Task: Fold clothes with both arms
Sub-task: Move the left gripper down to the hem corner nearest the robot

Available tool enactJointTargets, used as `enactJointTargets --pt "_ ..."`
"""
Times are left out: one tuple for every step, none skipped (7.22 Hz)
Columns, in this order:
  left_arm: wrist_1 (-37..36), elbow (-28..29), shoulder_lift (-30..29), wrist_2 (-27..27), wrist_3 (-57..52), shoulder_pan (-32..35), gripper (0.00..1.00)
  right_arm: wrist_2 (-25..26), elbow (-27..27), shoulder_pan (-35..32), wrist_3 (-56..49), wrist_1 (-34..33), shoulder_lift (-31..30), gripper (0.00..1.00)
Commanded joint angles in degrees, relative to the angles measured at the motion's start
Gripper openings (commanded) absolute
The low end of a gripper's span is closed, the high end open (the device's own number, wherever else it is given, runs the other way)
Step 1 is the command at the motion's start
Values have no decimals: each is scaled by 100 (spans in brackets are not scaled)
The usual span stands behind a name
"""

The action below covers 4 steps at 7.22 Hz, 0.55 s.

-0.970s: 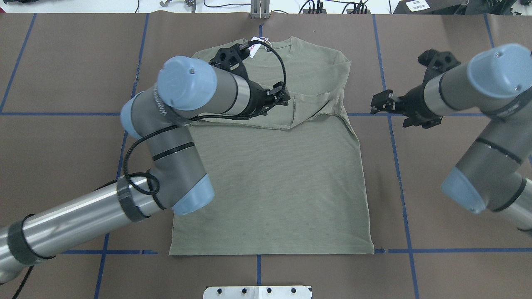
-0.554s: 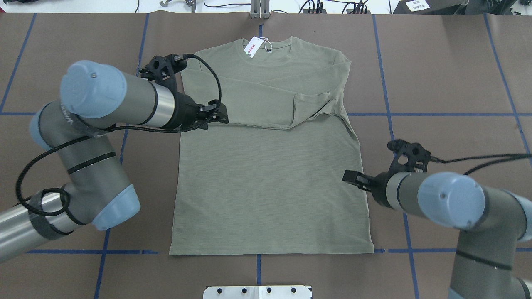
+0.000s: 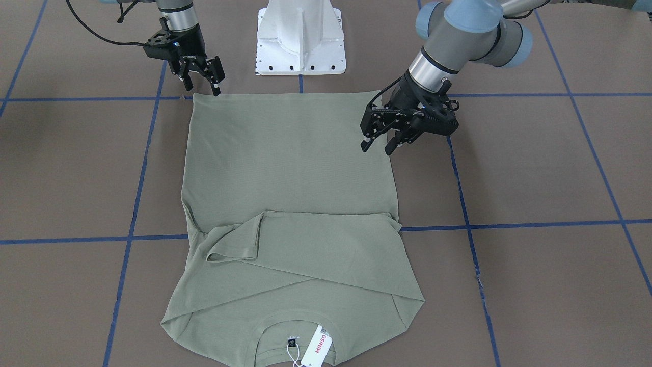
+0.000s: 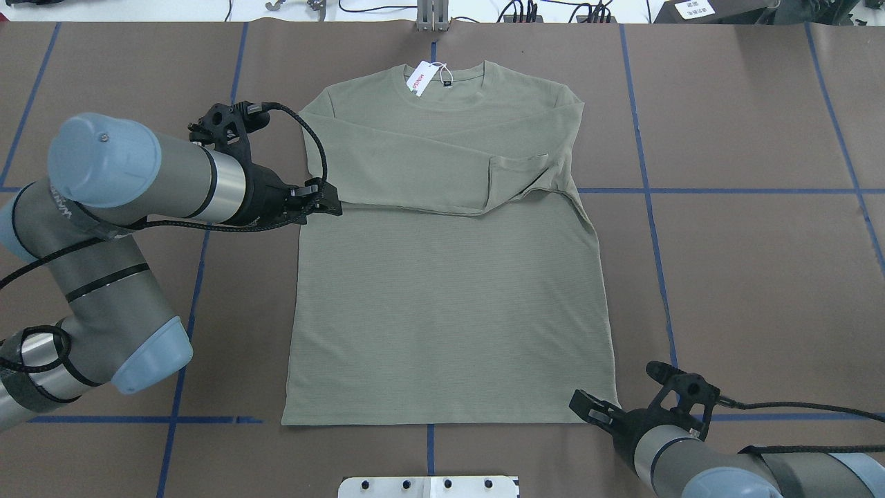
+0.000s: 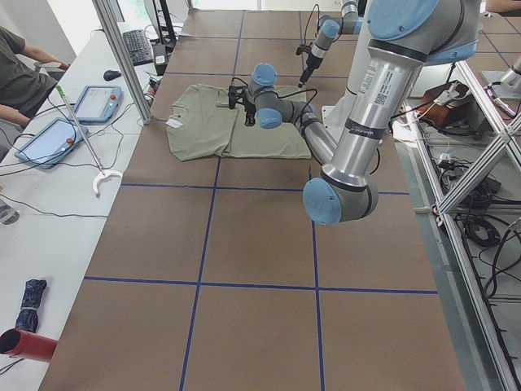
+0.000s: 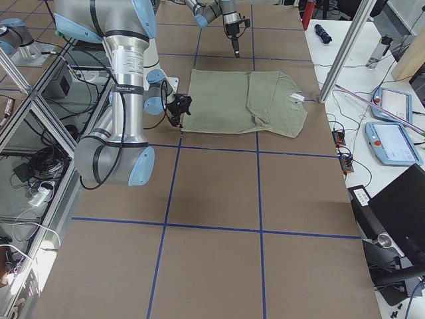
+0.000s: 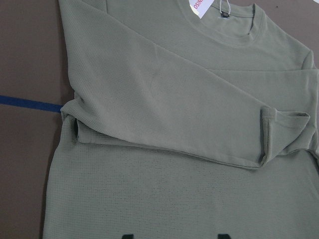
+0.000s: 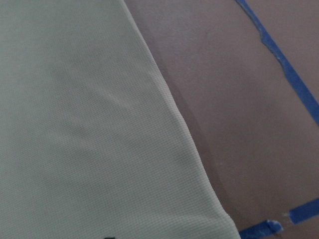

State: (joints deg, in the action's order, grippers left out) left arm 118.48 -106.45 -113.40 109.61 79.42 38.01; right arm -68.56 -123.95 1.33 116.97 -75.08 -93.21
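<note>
1. Lying flat on the table point(image 3: 509, 168), the shirt point(image 3: 290, 168) has sleeves folded across.
2. The left claw point(image 3: 376, 149) hangs spread over the shirt's side edge.
3. The right claw point(image 3: 201, 84) is spread at a bottom corner.

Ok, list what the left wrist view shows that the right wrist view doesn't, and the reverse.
Left wrist only: the collar, the hang tag, and a sleeve folded across the chest, ending in its cuff. Right wrist only: the hem corner, lying flat with no folds. Both: the green shirt, the brown table and blue tape.
</note>
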Motion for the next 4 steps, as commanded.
enactJointTargets --pt "9 2 19 -1 21 -4 66 176 2 148 229 -200 -13 81" --pt "9 2 20 -1 21 4 66 194 20 131 221 -200 -13 77" --pt "17 2 20 -1 4 -4 66 324 90 140 220 -209 -22 77" --pt "26 11 20 7 -5 -4 66 369 169 148 220 -270 -5 78"
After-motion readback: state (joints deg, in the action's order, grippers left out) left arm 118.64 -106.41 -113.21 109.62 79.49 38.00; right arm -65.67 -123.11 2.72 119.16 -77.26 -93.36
